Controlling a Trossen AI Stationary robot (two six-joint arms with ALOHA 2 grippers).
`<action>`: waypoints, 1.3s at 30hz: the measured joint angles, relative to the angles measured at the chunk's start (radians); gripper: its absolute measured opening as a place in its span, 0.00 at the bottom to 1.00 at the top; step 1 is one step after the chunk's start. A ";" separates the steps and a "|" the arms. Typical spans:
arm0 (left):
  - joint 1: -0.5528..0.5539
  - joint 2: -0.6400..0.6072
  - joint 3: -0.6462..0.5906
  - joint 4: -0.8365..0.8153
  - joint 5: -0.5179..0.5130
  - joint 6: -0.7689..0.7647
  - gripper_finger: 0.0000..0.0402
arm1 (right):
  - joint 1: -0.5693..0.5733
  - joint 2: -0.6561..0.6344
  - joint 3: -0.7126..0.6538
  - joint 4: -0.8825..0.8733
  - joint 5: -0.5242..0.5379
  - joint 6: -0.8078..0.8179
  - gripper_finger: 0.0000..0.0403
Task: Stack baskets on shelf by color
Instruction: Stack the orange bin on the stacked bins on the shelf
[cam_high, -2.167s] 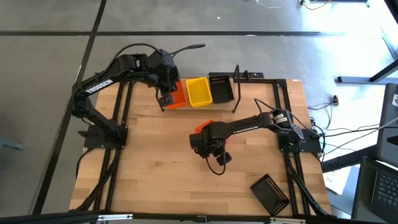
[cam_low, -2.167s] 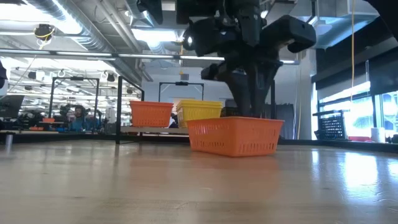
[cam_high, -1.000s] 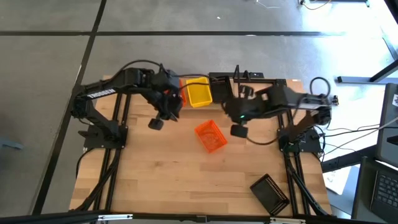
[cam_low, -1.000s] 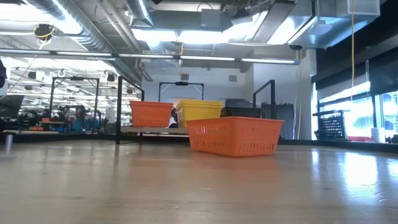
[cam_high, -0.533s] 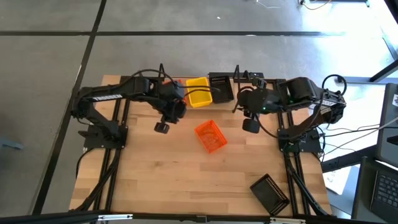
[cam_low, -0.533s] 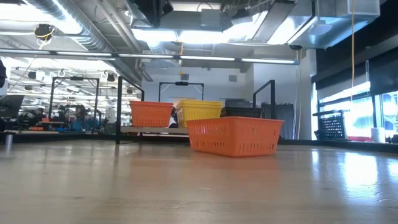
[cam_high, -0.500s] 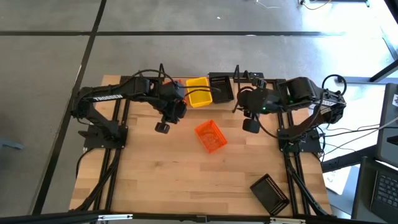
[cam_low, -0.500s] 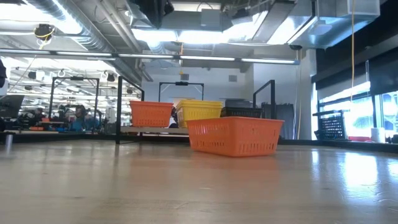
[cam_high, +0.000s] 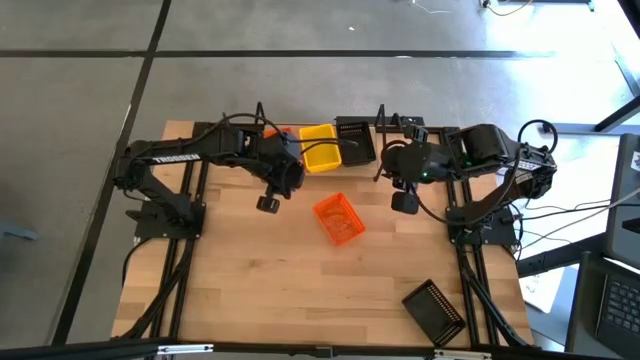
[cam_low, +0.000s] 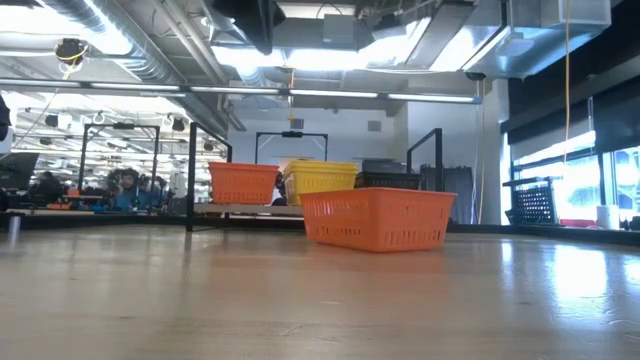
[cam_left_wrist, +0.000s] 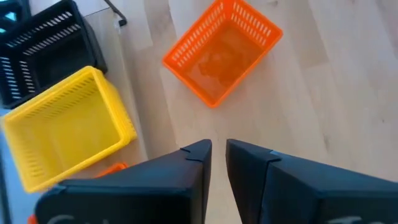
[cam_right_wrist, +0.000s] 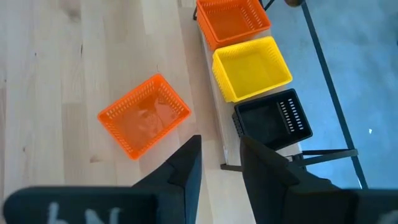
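- Loose orange basket (cam_high: 338, 219) lies skewed at centre frame on the table (cam_high: 250, 290), well apart from the shelf (cam_high: 392, 128) at upper centre; a stray black basket (cam_high: 435, 311) sits lower right
- Left end effector (cam_high: 268, 204) empty, fingers nearly together; right end effector (cam_high: 404, 202) empty, slightly parted
- Risk: the skewed rim could slip a narrow grasp; a misaligned stack could jam on the shelved orange basket (cam_right_wrist: 232, 20)

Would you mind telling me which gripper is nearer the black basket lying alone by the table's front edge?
Right. The right gripper hangs closer to that black basket; the left gripper is farther.
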 joint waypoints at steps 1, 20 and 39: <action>0.000 0.000 0.000 0.000 -0.013 0.014 0.09 | 0.000 0.000 0.000 0.000 0.000 0.000 0.26; -0.035 0.150 -0.001 0.034 -0.055 0.055 0.19 | 0.003 0.000 0.000 -0.011 -0.006 0.003 0.26; -0.039 0.367 0.000 0.150 0.123 0.289 0.19 | 0.011 -0.038 0.000 -0.029 -0.018 0.004 0.26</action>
